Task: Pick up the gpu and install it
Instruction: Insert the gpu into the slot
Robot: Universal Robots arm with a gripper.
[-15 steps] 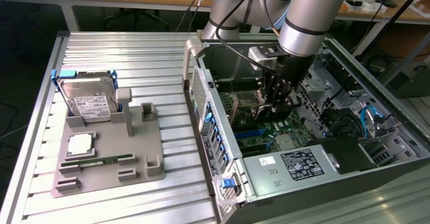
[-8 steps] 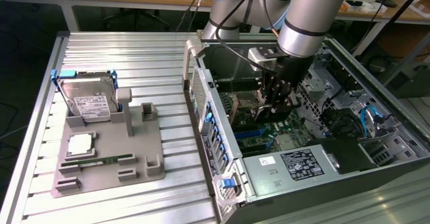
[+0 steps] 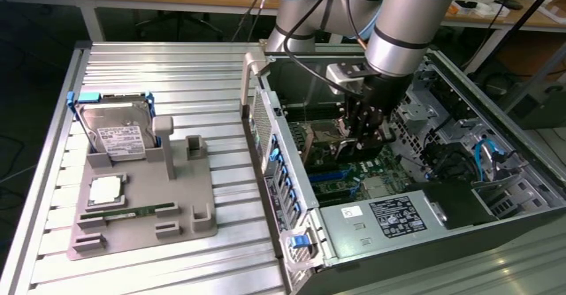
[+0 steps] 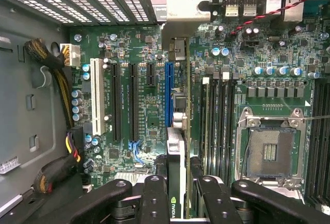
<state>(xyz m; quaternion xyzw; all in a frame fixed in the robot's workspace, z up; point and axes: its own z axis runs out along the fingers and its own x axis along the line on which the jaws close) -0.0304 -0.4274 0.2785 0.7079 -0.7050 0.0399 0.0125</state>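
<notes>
Here, the gripper (image 4: 178,195) is pinching the gpu (image 4: 178,131) edge-on between its two dark fingers (image 4: 154,198). In the wrist view the card appears as a thin vertical sliver running away from the fingers, with a pale metal bracket (image 4: 188,2) at its far end up against the perforated rear wall of the case. The card stands directly beside a long blue expansion slot (image 4: 168,95) on the green motherboard (image 4: 139,131); whether its lower edge has entered the slot cannot be told.

In the exterior view, the gripper (image 3: 367,139) is lowered inside the open computer case (image 3: 495,209), on the end of the grey arm (image 3: 398,36) with its blue joint caps. The case lies on its side on a ribbed metal table (image 3: 159,63), on the exterior view's right. Well apart, toward the exterior view's left, a grey fixture tray (image 3: 199,195) carries a silver hard drive (image 3: 115,136) and a green memory stick (image 3: 119,212).

As a judgement, the chief risk is misalignment. If the card's edge sits slightly off the slot, or the bracket catches on the rear wall, pressing down could bend the card or damage the slot. A card tilted in the grip could seat at one end only. The black slots (image 4: 116,100) alongside and the empty processor socket (image 4: 270,152) nearby leave little margin for sideways drift.
</notes>
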